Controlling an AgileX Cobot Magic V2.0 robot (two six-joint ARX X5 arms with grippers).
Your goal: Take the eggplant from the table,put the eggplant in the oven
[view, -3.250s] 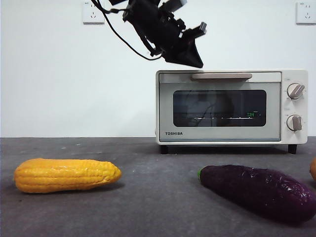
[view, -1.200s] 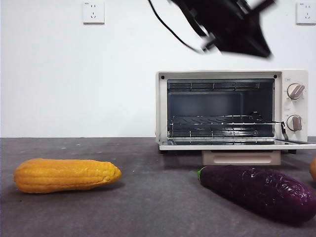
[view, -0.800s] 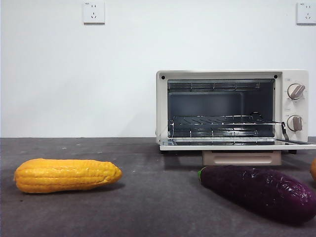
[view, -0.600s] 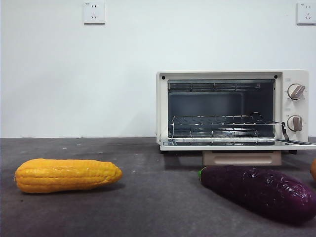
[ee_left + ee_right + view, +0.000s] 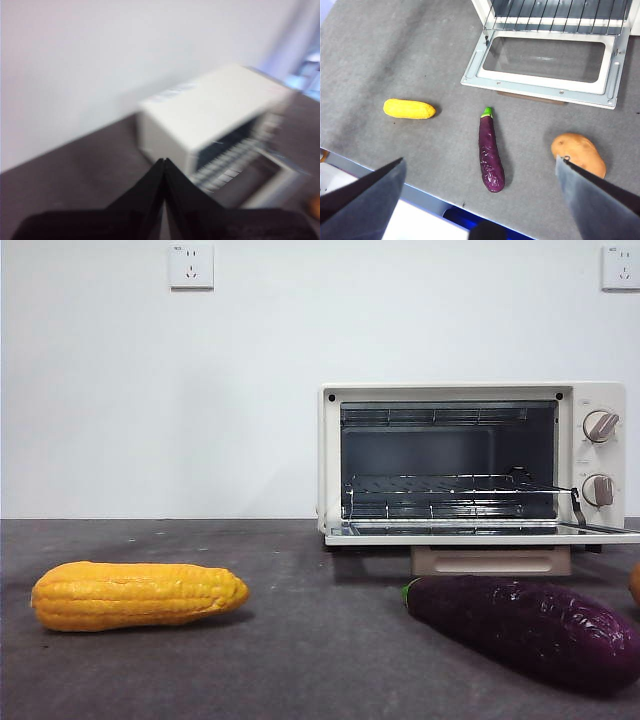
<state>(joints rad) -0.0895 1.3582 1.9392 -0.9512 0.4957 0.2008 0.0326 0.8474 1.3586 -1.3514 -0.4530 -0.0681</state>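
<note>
Our left gripper (image 5: 164, 165) has its two jaws pressed flat together with nothing between them, and its view is blurred; it hangs high above the table (image 5: 75, 170) and looks down on the top and the open front of the oven (image 5: 210, 107). Our right gripper (image 5: 480, 200) has its jaws spread wide, one at each lower corner of its view, and it holds nothing; it hangs high over the near edge of the table (image 5: 420, 60). Between those jaws, far below and untouched, lies the eggplant (image 5: 490, 150), flat on the table with its green stem end turned toward the oven (image 5: 555, 20) and its thick end toward the near edge. The corn (image 5: 409, 108) lies well apart from it on one side, and a potato (image 5: 578, 154) lies near it on the other side. The oven door (image 5: 545, 65) is folded fully down, and the wire rack (image 5: 560, 12) shows inside. In the front view neither arm shows: the eggplant (image 5: 520, 628) rests on the table (image 5: 300, 660) just before the open door (image 5: 480, 536), the rack (image 5: 450, 485) is bare, and the corn (image 5: 138, 595) lies far off to the side, with two wall sockets (image 5: 191, 265) above on the white wall.
</note>
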